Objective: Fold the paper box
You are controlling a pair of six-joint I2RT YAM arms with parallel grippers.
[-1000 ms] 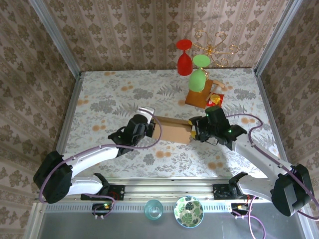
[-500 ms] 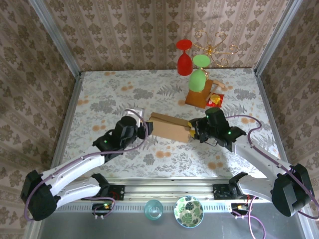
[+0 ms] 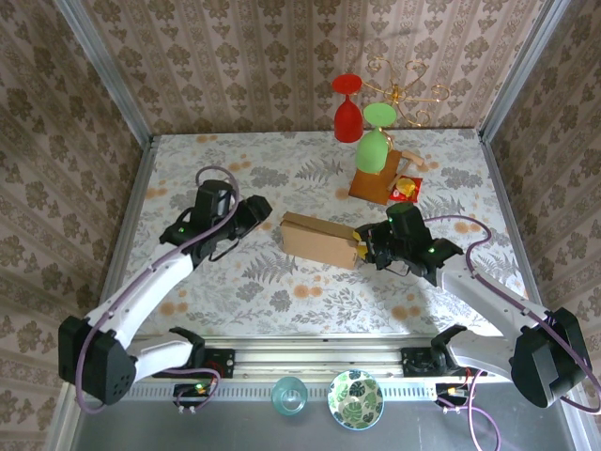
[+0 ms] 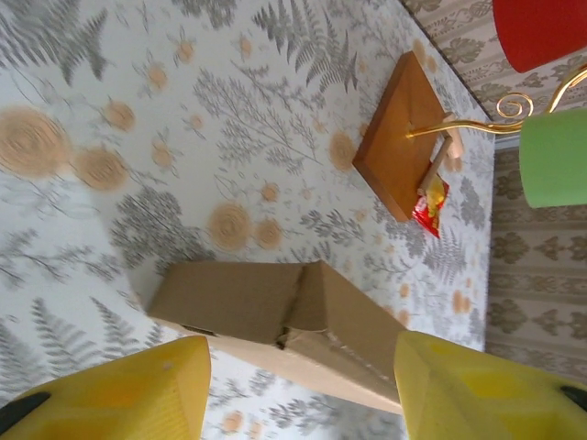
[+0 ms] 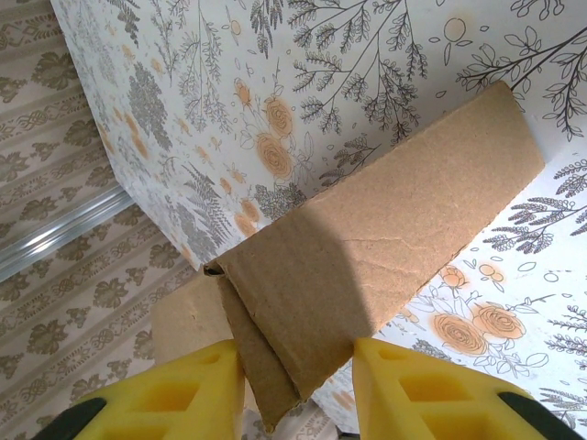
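Though busy — floral table (image 3: 310, 301), damask walls (image 3: 235, 56).

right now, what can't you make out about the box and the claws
Top view: paper box right end, under the right claw.
Left wrist view: one box corner, behind a finger of the left claw.
Right wrist view: box's gripped end, cut by the bottom edge.
Top view: red packet's print, too small.

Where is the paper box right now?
In the top view the paper box lies mid-table, its right end between the right gripper's fingers, the open left gripper apart on its left, the wooden stand behind it to the right.
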